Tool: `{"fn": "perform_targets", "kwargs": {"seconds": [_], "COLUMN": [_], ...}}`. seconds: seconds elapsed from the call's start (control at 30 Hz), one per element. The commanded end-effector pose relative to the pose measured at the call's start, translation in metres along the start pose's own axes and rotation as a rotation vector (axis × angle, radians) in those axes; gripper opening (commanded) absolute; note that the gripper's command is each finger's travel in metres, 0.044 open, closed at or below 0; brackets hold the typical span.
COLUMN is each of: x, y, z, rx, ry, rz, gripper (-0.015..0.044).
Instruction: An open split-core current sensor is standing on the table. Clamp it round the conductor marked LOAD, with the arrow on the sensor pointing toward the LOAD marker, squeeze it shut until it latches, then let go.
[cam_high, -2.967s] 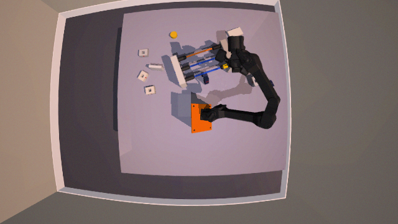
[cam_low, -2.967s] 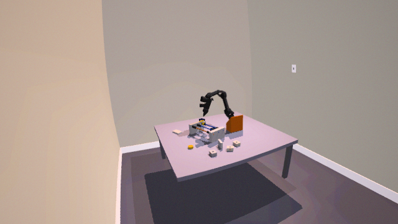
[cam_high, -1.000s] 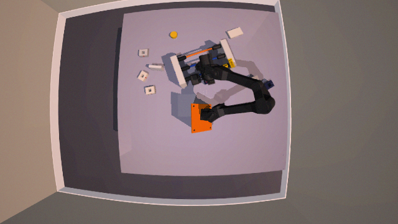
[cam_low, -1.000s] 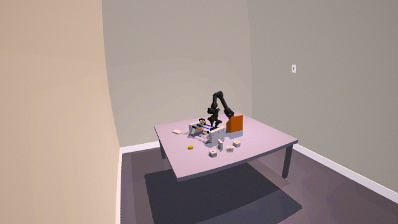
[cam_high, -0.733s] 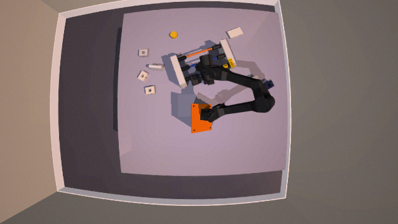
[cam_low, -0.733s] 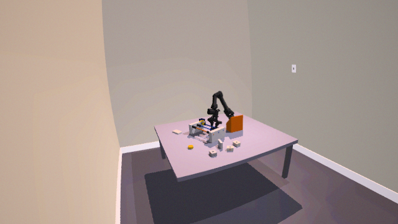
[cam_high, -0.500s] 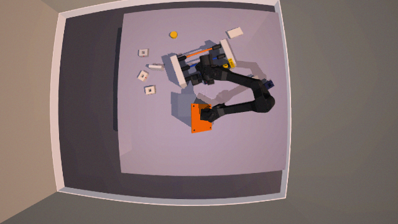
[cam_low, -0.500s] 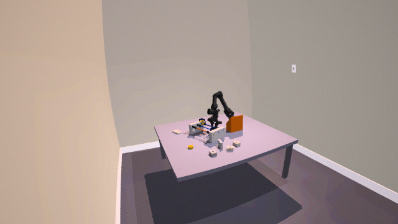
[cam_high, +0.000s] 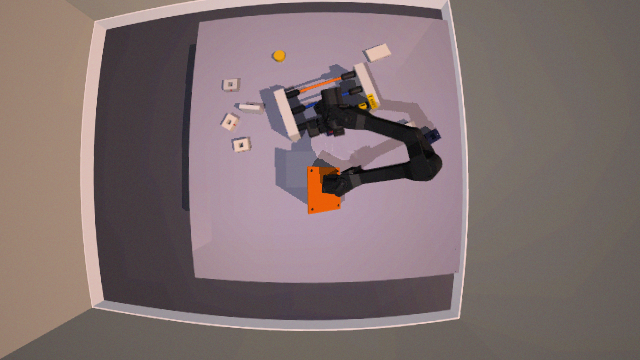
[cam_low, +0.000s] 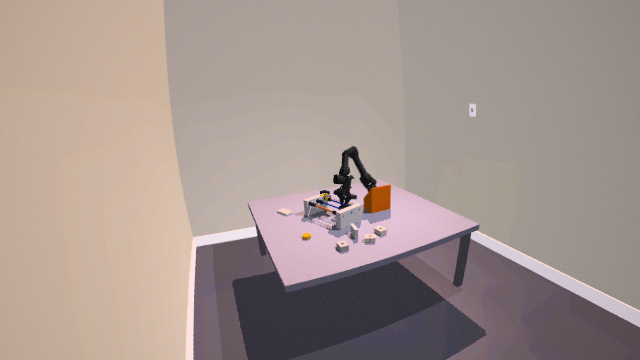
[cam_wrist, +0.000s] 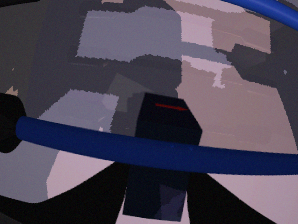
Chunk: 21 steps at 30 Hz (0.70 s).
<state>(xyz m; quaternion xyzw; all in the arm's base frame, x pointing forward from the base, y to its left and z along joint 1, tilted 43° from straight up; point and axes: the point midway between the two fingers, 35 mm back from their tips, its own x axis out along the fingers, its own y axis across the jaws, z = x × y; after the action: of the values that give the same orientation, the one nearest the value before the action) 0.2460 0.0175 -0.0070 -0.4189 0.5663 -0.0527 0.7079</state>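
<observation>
Room: plain beige and grey-green walls, pale skirting, dark floor; mauve table (cam_high: 260, 235) (cam_low: 420, 225), smooth and matte, with dark legs. Fixture: two white end blocks (cam_high: 287, 115) (cam_low: 348, 217) carry black-sleeved conductors; one orange conductor (cam_high: 320, 84) (cam_low: 322, 208), and blue ones. The yellow LOAD marker (cam_high: 372, 101) is at one end block; the arrow of the matching yellow band (cam_high: 363, 106) cannot be read here.

Black arm (cam_high: 390, 172) (cam_low: 353, 152), beside an orange angular block (cam_high: 316, 197) (cam_low: 379, 199); its gripper (cam_high: 326, 130) (cam_low: 345, 202) (cam_wrist: 160, 169) is low over the fixture; jaws narrow, closed against the two sides of the sensor (cam_wrist: 167, 120). The sensor is a dark, square-edged body with a thin red line on top; it stands at the blue conductor (cam_wrist: 100, 145), which crosses in front of it in the wrist view; latching and arrow direction cannot be told.

Top view separates four small white pieces, three with square holes (cam_high: 230, 84) (cam_high: 230, 122) (cam_high: 241, 145) and one narrow piece (cam_high: 250, 107); exterior view shows that the narrow piece (cam_low: 354, 231) stands upright. Also on the table: a yellow disc (cam_high: 279, 55) (cam_low: 306, 236); a flat white block (cam_high: 377, 52) (cam_low: 284, 212); exterior view adds a wall plate (cam_low: 472, 110).
</observation>
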Motion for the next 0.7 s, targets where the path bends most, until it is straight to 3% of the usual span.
{"fn": "perform_targets", "kwargs": {"seconds": [0.0, 0.13, 0.67], "x": [-0.001, -0.002, -0.017], "y": [0.000, 0.001, -0.001], "z": [0.000, 0.000, -0.047], "rx": [0.000, -0.008, -0.010], "ry": [0.001, 0.002, 0.004], "rz": [0.000, 0.003, 0.004], "gripper": [0.0084, 0.0000, 0.0000]}}
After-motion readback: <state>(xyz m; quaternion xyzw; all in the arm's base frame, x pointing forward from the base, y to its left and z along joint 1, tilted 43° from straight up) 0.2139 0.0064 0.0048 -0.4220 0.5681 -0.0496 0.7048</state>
